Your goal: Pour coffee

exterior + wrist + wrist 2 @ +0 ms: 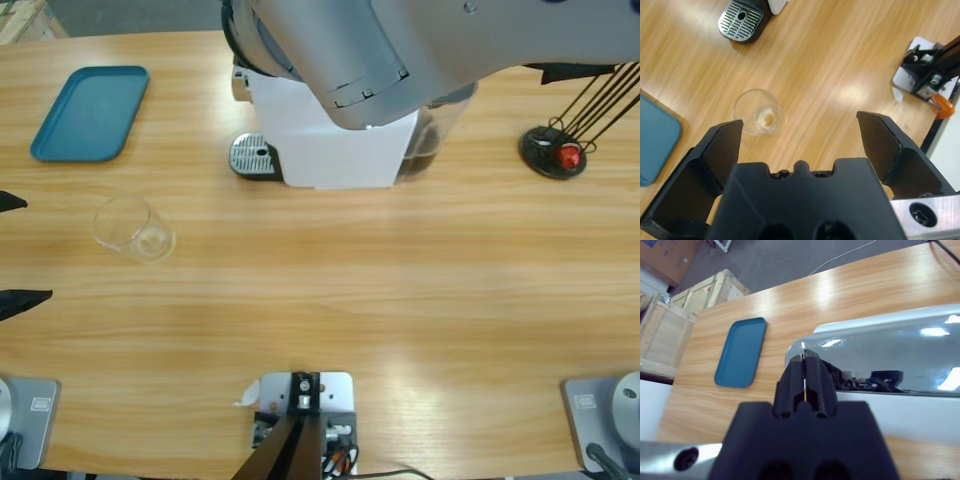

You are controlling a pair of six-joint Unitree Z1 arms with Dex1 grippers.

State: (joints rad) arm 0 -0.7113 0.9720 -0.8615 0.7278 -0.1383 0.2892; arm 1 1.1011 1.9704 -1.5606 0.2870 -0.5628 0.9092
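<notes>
Near the table's far left corner lies the tray [88,112]. Closer to the left edge stands the glass [133,227], apart from the drip grille [251,154]. The left gripper [800,122] is spread wide, empty, just short of it. A glancing jaw could tip or skid the glass, and a hard pinch on its thin wall could make it slip. At the far edge's middle, the right gripper [804,357] is clenched on nothing by the machine's [335,145] chrome lid [890,350]; pressing there might shove the machine. The left wrist view best shows the glass's bottom: a pale brown trace [767,116], no dark coffee. Only the high view shows the capsule stand [553,152] toward the far right corner.
</notes>
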